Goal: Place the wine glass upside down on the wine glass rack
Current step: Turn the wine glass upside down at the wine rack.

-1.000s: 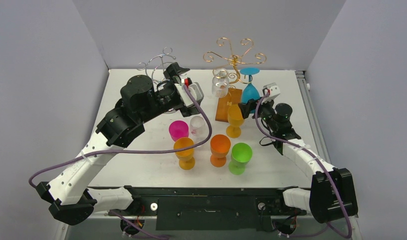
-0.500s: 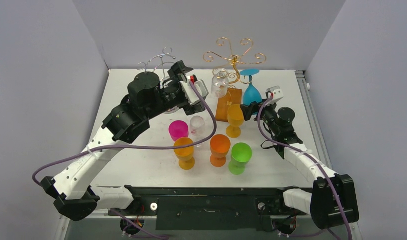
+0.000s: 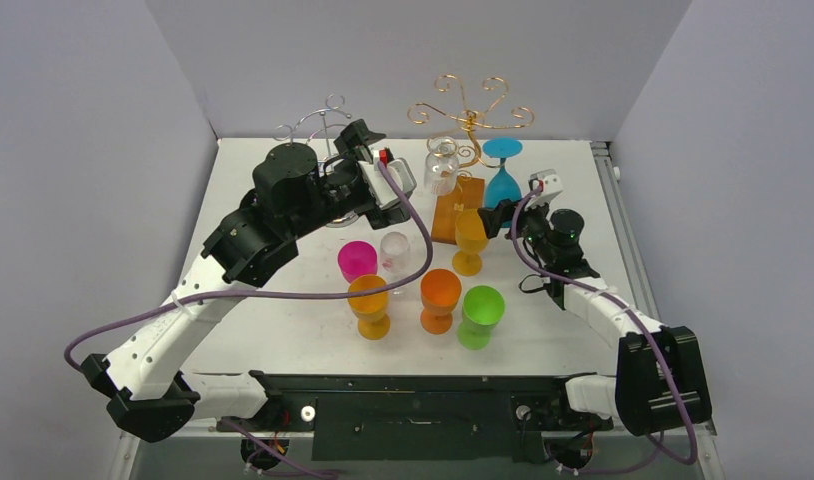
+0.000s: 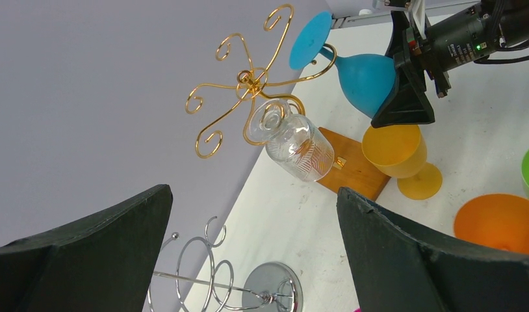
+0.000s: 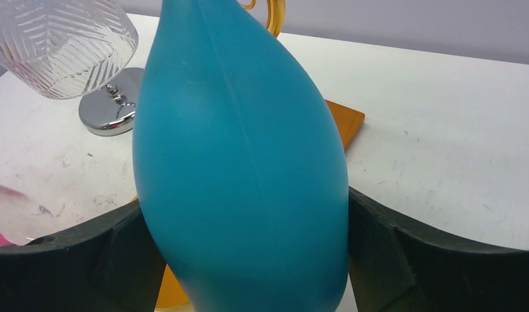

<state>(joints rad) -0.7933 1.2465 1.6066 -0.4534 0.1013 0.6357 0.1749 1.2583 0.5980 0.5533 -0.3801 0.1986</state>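
**Blue wine glass** [image 3: 501,186]: hangs upside down on the gold rack [image 3: 470,112]. The foot is uppermost, lying across the wire arm at the rack's 5 o'clock. The stem drops through the curl and the bowl is clear of the worktop [image 3: 313,340]. From the left wrist view the foot appears to carry the weight, so placement looks done.

**Right hand** [image 3: 501,214]: released. Its fingers [image 5: 437,260] are spread wide either side of the bowl's fattest part. The wrist view does not rule out light contact. Probable reason for the pose: room to steady the glass as it settles, with a straight retreat toward 6 o'clock open.

**Clear glass** [image 3: 441,166]: hangs from the rack's 7 o'clock arm, near the blue bowl but apart. A swing could knock the two together.

**Left hand** [image 4: 252,195]: released and empty, held high over the silver rack [image 3: 318,125] at 9 o'clock of the gold one, out of the way.

**Upright coloured cups** [image 3: 440,297]: stand at 6 o'clock.
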